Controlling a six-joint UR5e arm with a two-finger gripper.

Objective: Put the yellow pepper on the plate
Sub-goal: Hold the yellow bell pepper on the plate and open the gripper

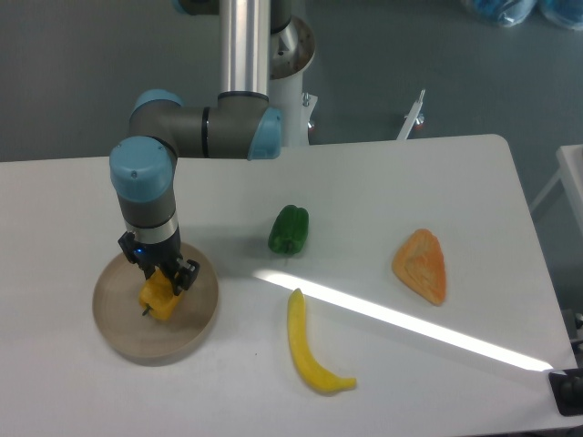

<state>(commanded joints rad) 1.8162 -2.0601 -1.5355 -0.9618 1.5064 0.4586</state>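
One tool (162, 279) hangs straight down over the plate (118, 332), its two fingers drawn in against the yellow pepper (158, 298) and gripping its upper part. The pepper sits inside the plate's rim, slightly toward 1 o'clock of the plate's middle, stem pointing to about 7 o'clock. Whether its underside already touches the plate I cannot tell. Holding it from above probably keeps the lobed body from rolling while it is set down.

The plate lies at the tabletop's (383, 200) 9 o'clock side, with bare plate surface showing around the pepper on most sides, so a release here looks safe. The green pepper (289, 228) lies well apart toward 2 o'clock of the plate, the banana toward 4 o'clock, and the orange wedge (422, 264) farther out at 3 o'clock. Nothing crowds a straight upward retreat.
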